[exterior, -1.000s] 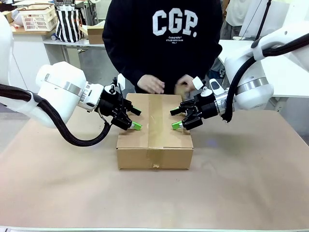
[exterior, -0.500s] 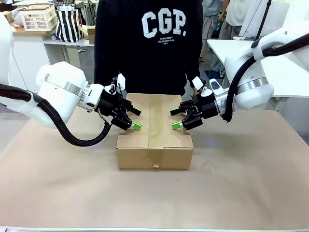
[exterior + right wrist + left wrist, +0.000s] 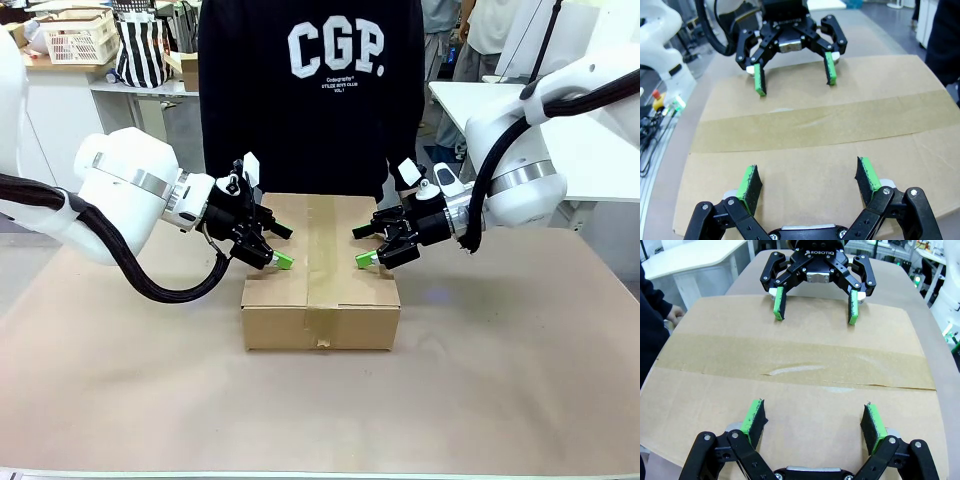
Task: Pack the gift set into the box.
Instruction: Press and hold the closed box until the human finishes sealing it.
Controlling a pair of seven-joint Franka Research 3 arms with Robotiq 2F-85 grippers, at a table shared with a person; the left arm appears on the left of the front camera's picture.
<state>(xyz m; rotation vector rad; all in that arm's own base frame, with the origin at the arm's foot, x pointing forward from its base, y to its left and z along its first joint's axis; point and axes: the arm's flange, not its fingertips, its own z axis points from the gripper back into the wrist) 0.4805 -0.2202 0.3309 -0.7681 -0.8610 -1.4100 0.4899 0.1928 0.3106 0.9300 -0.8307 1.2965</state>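
The box (image 3: 320, 268) is a shallow brown carton in the middle of the table, flaps down and taped along the centre seam. My left gripper (image 3: 277, 246) hangs open just over the box's left flap; its green pads (image 3: 754, 416) hover above the cardboard (image 3: 805, 390). My right gripper (image 3: 363, 246) stands open over the right flap, facing the left one across the tape (image 3: 810, 125). Each wrist view shows the other arm's open gripper across the box. The gift set is hidden. A person in a black sweatshirt (image 3: 310, 90) stands at the box's far edge, with one hand (image 3: 675, 316) at the box's edge in the left wrist view.
Brown paper covers the table (image 3: 500, 370), with free room around the box. A white table (image 3: 590, 150) stands at the back right. Shelves with a basket (image 3: 75, 40), a striped bag (image 3: 140, 50) and a small carton (image 3: 195, 68) are at the back left.
The person's hands have gone down from in front of the body to the sides and the person has shifted a little to the left. Both grippers have stayed where they were.
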